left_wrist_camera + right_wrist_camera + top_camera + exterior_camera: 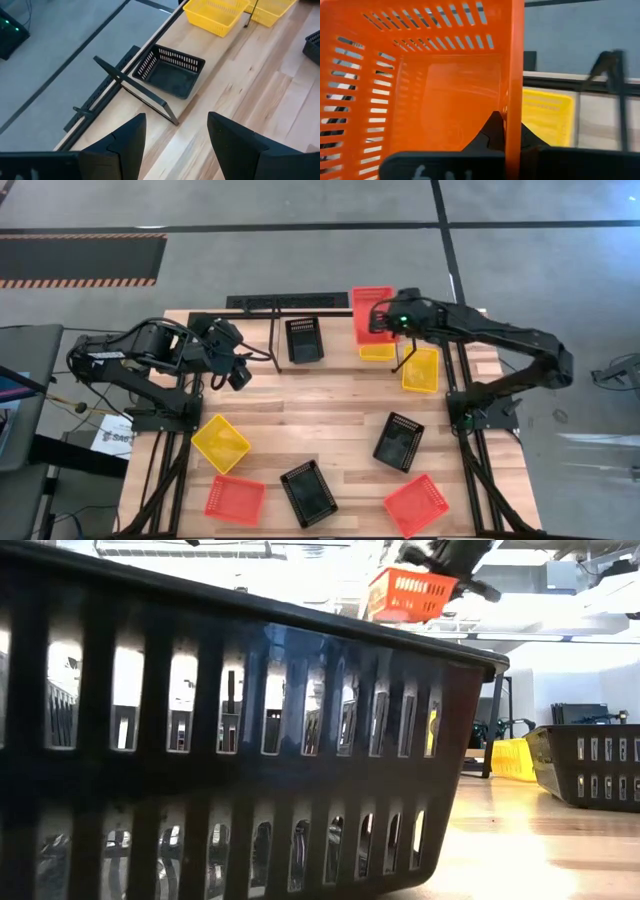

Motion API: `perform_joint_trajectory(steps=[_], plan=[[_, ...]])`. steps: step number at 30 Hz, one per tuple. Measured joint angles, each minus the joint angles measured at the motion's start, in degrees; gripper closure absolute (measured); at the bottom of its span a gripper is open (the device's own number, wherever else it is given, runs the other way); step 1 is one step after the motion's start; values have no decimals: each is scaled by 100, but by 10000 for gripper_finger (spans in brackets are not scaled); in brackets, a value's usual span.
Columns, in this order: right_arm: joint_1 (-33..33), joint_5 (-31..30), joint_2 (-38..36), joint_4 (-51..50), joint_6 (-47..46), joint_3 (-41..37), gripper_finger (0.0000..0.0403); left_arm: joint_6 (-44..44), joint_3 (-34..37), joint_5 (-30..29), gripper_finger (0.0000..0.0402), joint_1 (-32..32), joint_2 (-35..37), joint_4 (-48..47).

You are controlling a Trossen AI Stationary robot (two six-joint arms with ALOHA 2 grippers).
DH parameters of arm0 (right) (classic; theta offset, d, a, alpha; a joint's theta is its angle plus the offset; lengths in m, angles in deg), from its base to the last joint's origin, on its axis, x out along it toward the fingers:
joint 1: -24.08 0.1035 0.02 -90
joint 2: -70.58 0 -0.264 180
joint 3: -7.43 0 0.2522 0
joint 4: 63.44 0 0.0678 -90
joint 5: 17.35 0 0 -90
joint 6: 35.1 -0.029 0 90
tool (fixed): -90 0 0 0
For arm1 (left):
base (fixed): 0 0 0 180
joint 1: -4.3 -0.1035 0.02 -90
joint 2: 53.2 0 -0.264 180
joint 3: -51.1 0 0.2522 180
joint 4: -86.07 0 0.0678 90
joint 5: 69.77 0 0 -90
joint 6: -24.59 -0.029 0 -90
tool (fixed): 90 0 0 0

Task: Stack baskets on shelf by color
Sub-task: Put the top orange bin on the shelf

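Note:
My right gripper [385, 323] is shut on a red-orange basket [370, 310], held up above the far right of the table, over a yellow basket [378, 351]. A second yellow basket [421, 369] lies next to it. A black basket [304, 340] sits by the thin black shelf rods [135, 90] at the far middle. My left gripper [240, 375] hangs open above the table's left side, its fingers [125, 140] pointing toward the black basket [172, 75], with nothing between them. My right gripper pinches one side wall of the red-orange basket at its rim [514, 112], one finger inside the basket and one outside. The basket is lifted clear of the table and tilted, as the low view shows [412, 592].
Loose on the near half of the table lie a yellow basket [220, 442], two red-orange ones [235, 498] [415, 505] and two black ones [308, 492] [398, 440]. One black basket [250, 740] fills the low view. Bare wood lies mid-table [320, 405].

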Motion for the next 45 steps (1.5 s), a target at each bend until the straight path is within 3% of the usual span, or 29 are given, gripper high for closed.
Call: perform_joint_trajectory(steps=[9, 17, 25, 38, 45], plan=[[15, 138, -560, 176, 18, -752, 403, 351, 0, -90, 201, 0, 0, 2], [38, 762, -519, 2545, 352, -1707, 403, 247, 0, -87, 201, 0, 0, -28], [38, 1057, 417, 4130, 253, -1795, 403, -289, 0, 33, 201, -2, 0, -26], [88, 1045, 1456, 4089, -540, -1795, 403, -588, 0, 129, 200, -2, 0, -31], [-117, 1041, 1413, 3337, -552, -1791, 403, -563, 0, 140, 200, -2, 0, -29]])
